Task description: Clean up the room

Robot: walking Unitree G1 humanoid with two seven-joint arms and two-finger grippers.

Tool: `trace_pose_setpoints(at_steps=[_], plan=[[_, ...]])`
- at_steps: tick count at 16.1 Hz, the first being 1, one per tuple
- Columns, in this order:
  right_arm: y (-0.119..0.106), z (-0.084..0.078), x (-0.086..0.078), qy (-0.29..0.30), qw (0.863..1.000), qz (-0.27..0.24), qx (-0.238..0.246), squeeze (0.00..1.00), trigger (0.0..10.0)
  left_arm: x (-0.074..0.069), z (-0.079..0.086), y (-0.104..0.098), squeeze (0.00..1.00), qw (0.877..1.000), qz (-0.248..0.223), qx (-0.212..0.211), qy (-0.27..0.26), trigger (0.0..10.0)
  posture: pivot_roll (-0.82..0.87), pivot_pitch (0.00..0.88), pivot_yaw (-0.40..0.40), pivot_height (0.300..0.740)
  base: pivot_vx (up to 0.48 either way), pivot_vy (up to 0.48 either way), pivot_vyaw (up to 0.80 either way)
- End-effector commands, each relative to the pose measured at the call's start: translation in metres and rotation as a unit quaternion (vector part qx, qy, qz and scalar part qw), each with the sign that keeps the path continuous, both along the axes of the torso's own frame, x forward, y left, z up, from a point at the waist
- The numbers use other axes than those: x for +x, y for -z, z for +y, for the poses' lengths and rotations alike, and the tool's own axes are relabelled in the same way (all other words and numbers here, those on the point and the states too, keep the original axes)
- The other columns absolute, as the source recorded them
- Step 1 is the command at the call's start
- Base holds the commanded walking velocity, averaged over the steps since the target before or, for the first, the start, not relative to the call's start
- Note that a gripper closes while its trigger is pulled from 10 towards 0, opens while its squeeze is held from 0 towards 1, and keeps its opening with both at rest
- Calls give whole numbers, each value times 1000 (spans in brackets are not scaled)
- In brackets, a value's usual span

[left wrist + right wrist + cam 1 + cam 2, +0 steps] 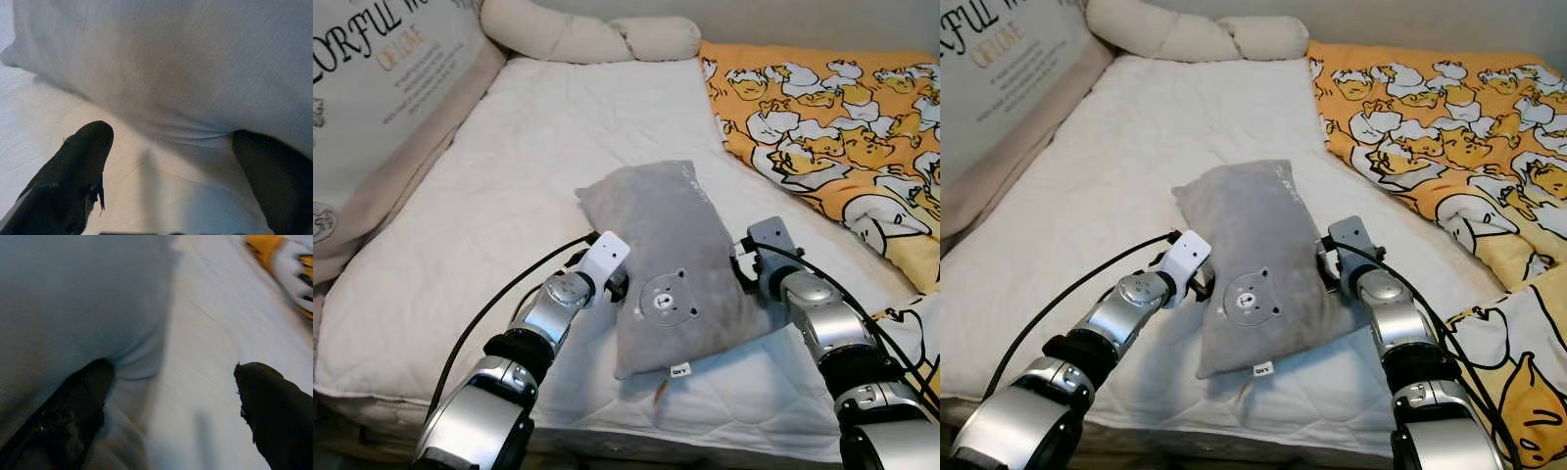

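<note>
- A grey pillow (671,259) lies on the white mattress (489,215) of the bed, near its front edge, with the yellow duck-print blanket (832,117) close to its right and well clear of the long cream bolster (587,37) at the head.
- The left gripper (166,161) sits against the pillow's left edge. Its jaws stand apart, one finger (73,171) on the sheet and the other pressed against the grey cloth, with nothing clamped yet.
- The right gripper (171,401) is at the pillow's right edge. Its jaws are also spread, one finger (78,401) pressed into a fold of the pillow and the other over the bare mattress.
- The pillow's long axis runs from the front edge of the bed away toward the head, leaning a little to the robot's left at the far end. The round bear patch (668,299) and a small tag (679,370) mark the near end.
- Likely step: both arms bracket the pillow for a two-sided lift.
- Risk: the pillow is soft, so jaws that close on a thin fold may pinch cloth only, and the bulk could sag or slide out when raised.
- Risk: the lower fingers could catch the quilted sheet along with the pillow and drag it.
- Risk: uneven closing or lifting would twist the pillow, and its near end already sits close to the bed's edge, where it could tip off.
- Risk: the right arm works just beside the blanket and could snag it.
</note>
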State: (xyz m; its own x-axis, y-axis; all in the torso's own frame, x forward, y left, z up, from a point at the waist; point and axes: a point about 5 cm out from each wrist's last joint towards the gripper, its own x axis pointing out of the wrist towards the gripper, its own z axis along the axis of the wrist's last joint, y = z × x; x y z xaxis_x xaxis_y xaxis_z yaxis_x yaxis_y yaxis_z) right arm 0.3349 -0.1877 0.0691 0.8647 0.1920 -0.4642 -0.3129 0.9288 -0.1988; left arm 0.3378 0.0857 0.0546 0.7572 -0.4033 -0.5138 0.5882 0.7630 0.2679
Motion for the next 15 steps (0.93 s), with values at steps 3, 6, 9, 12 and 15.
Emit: trace_pose_setpoints(at_steps=[3,6,9,12,15], plan=[[-21,40,-2,-70,989,-18,131,0,10000,7,-26,-27,0,989,-14,-143,43,10000,80,0,11,740,0,0,0],[-33,41,-27,-115,974,-4,197,0,10000,2,-4,-41,0,982,-34,-165,89,10000,87,0,8,740,0,0,0],[-14,27,-67,-130,972,75,182,0,10000,-19,20,-44,0,980,-38,-146,127,10000,89,0,10,740,0,0,0],[-1,9,-82,-83,976,110,171,0,10000,-41,32,-36,0,981,-6,-117,156,10000,90,0,16,740,0,0,0],[10,-23,-81,9,978,115,174,1000,10000,-39,64,-16,1000,988,32,-134,73,10000,87,0,23,740,0,0,0]])
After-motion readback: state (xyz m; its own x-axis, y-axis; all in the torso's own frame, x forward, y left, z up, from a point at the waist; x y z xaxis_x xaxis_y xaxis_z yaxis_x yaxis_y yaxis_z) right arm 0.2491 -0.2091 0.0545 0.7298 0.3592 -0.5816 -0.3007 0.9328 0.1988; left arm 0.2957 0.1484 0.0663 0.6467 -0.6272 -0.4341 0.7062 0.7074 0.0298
